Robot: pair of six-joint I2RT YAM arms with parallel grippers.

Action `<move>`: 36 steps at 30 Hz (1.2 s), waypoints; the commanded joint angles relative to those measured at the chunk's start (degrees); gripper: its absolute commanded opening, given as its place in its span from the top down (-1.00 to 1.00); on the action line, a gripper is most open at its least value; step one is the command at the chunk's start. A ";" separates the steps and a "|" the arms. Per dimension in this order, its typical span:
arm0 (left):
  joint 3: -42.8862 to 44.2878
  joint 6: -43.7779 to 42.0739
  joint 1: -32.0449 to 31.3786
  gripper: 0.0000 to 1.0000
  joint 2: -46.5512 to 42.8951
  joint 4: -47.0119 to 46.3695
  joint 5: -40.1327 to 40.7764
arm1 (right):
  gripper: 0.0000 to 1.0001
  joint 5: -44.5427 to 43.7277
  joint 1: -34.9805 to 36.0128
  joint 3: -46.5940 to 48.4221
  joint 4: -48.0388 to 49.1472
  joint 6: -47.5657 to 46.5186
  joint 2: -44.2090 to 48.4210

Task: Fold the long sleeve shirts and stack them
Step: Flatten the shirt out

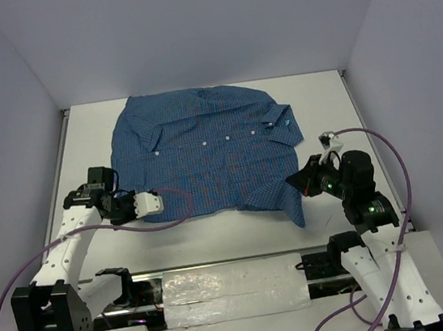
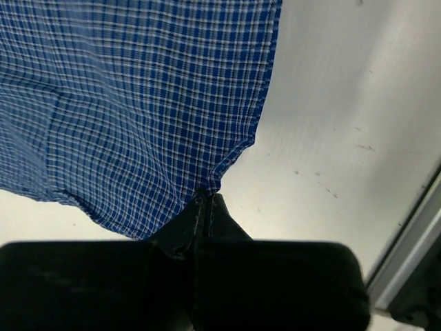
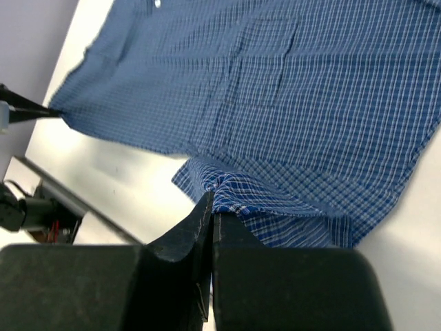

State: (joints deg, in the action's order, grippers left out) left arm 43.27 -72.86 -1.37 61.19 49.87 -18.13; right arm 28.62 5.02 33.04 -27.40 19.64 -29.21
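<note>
The overhead view gives you even, diffuse light from above. The white bench point(image 1: 318, 95) reads bright without glare, and the shirt point(image 1: 203, 151) casts only a thin, soft shadow. Note the mild reflections on the shiny strip point(image 1: 230, 291) at the near edge. In both wrist views, the jaws appear as dark, soft-focus silhouettes, while the checked fabric is sharp.

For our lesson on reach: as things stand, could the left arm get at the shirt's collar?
Probably not yet. The left end effector is shut on a near corner of the shirt, and the collar lies across the cloth on the right side. It would have to let go first.
</note>
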 commanded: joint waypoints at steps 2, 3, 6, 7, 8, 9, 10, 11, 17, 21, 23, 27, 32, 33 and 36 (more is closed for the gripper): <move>4.01 -0.61 0.22 1.00 -1.16 9.01 2.13 | 1.00 1.88 0.52 4.75 -6.34 -4.25 0.65; 4.54 0.95 0.40 1.00 -2.03 9.02 4.40 | 1.00 1.79 0.43 4.93 -7.74 -4.17 0.73; 3.58 4.30 0.75 1.00 -3.00 4.29 6.09 | 1.00 3.36 0.52 3.44 -5.84 -1.80 -0.40; 3.84 5.26 0.75 1.00 -2.57 2.71 5.05 | 1.00 3.37 0.52 2.22 -3.30 0.38 -1.19; 4.71 7.19 0.66 1.00 -1.70 0.17 3.47 | 1.00 3.28 0.52 2.12 4.64 1.97 -2.50; 6.38 12.77 0.66 1.00 1.88 -2.99 0.67 | 1.00 2.76 0.35 2.73 9.42 3.37 -7.13; 9.18 15.96 0.66 1.00 4.53 -6.33 -0.32 | 1.00 2.32 0.17 4.56 14.43 4.00 -10.83; 18.17 22.87 0.66 1.00 8.29 -12.10 -0.76 | 1.00 2.40 0.00 13.11 19.87 2.87 -16.00; 98.33 45.55 1.10 1.00 49.41 -10.94 5.29 | 1.00 4.41 -3.59 95.82 -0.23 -1.46 -72.18; 110.35 53.96 1.19 1.00 53.06 -38.90 11.97 | 1.00 4.61 -8.88 127.19 13.37 22.03 -82.95; 78.91 52.05 1.19 1.00 37.79 -69.10 10.67 | 1.00 0.94 -10.37 109.14 34.28 27.10 -72.91; 76.94 48.42 1.01 1.00 36.36 -62.23 4.69 | 1.00 -1.82 -10.38 108.97 31.90 21.33 -71.32; 71.27 44.84 1.10 1.00 33.40 -60.95 1.27 | 1.00 3.10 -10.47 100.85 31.09 20.71 -67.76; 69.78 43.87 1.10 1.00 32.34 -59.90 0.39 | 1.00 3.80 -10.55 97.86 31.09 19.75 -66.08; 58.74 38.51 1.10 1.00 26.72 -55.85 -0.85 | 1.00 4.86 -10.47 81.20 30.04 14.22 -58.17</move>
State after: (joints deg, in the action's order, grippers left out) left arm 110.93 -29.23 -0.51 88.49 -10.09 -15.97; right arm 31.29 -5.41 126.45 4.45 38.09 -88.14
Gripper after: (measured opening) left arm 0.023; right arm 0.008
